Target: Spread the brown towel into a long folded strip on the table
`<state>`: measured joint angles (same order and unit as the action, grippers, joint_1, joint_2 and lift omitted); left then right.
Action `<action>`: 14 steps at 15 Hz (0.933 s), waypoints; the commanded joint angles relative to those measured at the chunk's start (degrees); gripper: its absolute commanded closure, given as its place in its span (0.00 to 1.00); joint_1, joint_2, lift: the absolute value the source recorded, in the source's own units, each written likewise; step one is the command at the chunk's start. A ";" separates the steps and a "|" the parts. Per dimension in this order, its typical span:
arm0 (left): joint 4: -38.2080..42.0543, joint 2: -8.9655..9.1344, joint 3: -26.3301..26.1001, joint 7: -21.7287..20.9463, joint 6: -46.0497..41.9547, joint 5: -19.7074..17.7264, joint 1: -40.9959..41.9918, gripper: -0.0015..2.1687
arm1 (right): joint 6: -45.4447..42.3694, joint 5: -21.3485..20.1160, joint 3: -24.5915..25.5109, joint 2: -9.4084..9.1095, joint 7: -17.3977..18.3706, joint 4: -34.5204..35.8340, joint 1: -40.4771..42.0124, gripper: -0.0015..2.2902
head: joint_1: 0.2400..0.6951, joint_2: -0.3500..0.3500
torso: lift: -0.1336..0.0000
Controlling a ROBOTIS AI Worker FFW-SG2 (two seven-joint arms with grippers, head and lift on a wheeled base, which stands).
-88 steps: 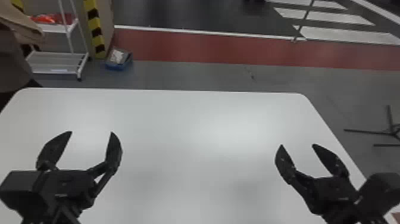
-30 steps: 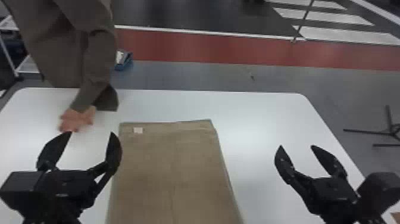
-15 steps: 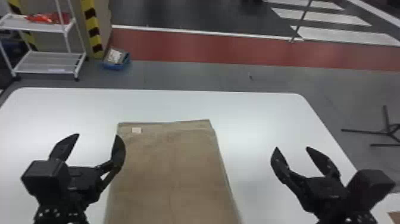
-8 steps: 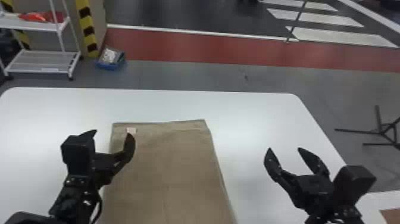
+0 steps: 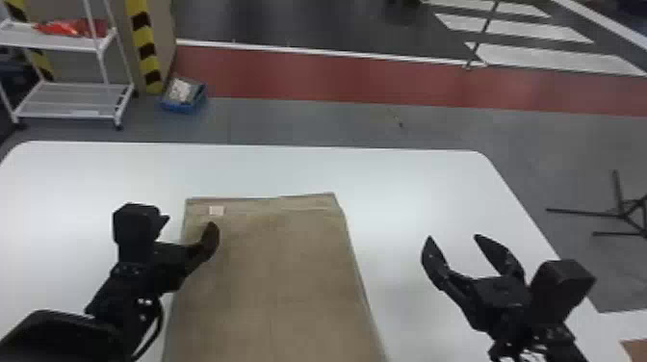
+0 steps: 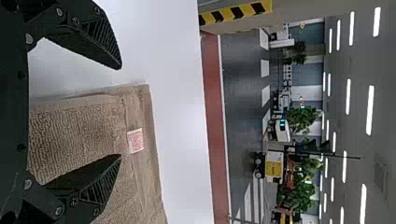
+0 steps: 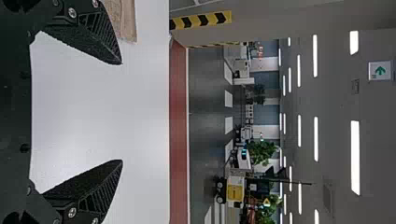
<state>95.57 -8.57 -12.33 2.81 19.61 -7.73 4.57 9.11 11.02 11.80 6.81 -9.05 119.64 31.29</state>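
Bright strip lights line the grey ceiling; the white tabletop carries a soft, pale sheen.

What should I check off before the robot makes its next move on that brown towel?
1. Flat brown cloth towel on the white table: ok.
2. Left black two-fingered gripper open, its fingers either side of the towel's left edge: ok.
3. Right black two-fingered gripper open: ok.
4. Right gripper at the towel: not ok, it is off to the right, over bare table.
5. Towel's near end fully on the table: cannot tell, it runs past the head view's bottom edge.
6. Towel in a long folded strip: not ok, it lies broad.
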 commanded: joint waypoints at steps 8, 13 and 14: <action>-0.47 0.05 1.16 -1.66 3.21 -0.80 -0.09 0.19 | 0.16 1.20 -0.90 2.16 0.00 -1.61 -1.41 0.06 | 1.00 0.26 | 0.11; -0.47 0.49 1.25 -1.66 2.68 -0.80 -0.09 0.25 | 0.34 1.20 -0.90 2.25 0.00 -2.13 -1.76 0.06 | 1.00 0.26 | 0.11; -0.47 0.49 1.25 -1.75 2.50 -0.80 -0.09 0.25 | 0.34 1.20 -0.90 2.25 0.00 -2.13 -1.85 0.06 | 1.00 0.26 | 0.11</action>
<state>95.10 -8.11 -11.07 1.13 22.27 -8.53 4.51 9.45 12.22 10.90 9.05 -9.05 117.54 29.52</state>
